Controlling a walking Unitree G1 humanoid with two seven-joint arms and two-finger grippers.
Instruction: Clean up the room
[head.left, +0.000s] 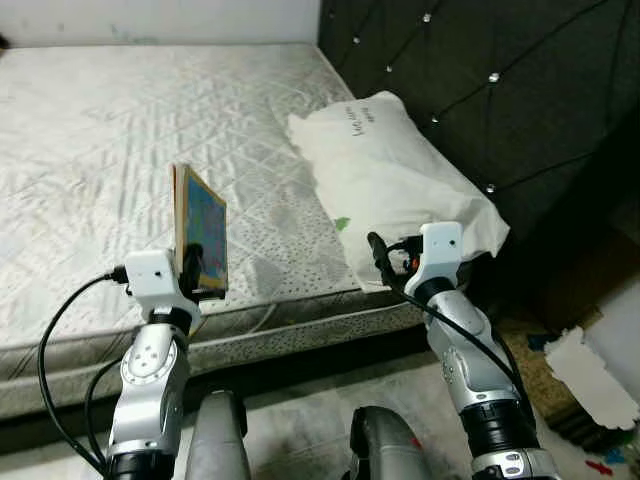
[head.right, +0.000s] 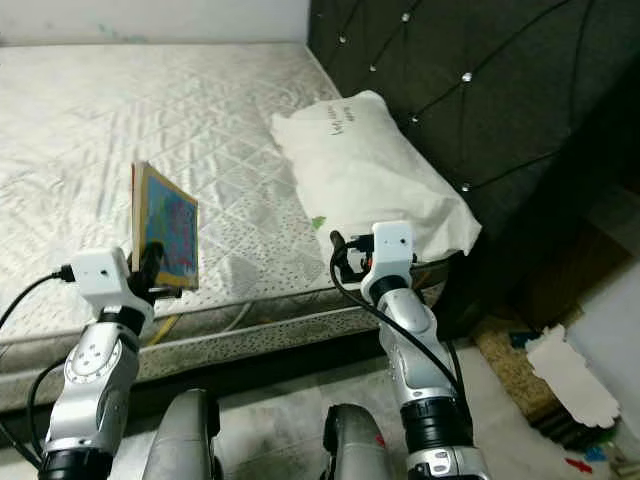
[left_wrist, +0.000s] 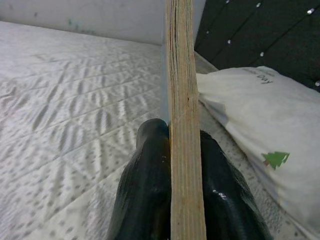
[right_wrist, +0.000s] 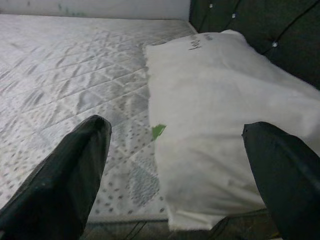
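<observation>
My left gripper (head.left: 192, 268) is shut on a thin book with a colourful blue picture cover, held upright on edge over the front part of the mattress (head.left: 120, 160). In the left wrist view the book's page edge (left_wrist: 183, 125) stands clamped between the two black fingers (left_wrist: 145, 185). My right gripper (head.left: 378, 250) is open and holds nothing, hovering at the front corner of a white pillow (head.left: 385, 170) that lies on the mattress against the headboard. The right wrist view looks between the spread fingers (right_wrist: 65, 175) at the pillow (right_wrist: 220, 125).
A dark tufted headboard (head.left: 500, 90) rises at the right of the bed. On the floor to the right lie white torn paper (head.left: 590, 375) and small bits of litter. Piping runs along the mattress's front edge.
</observation>
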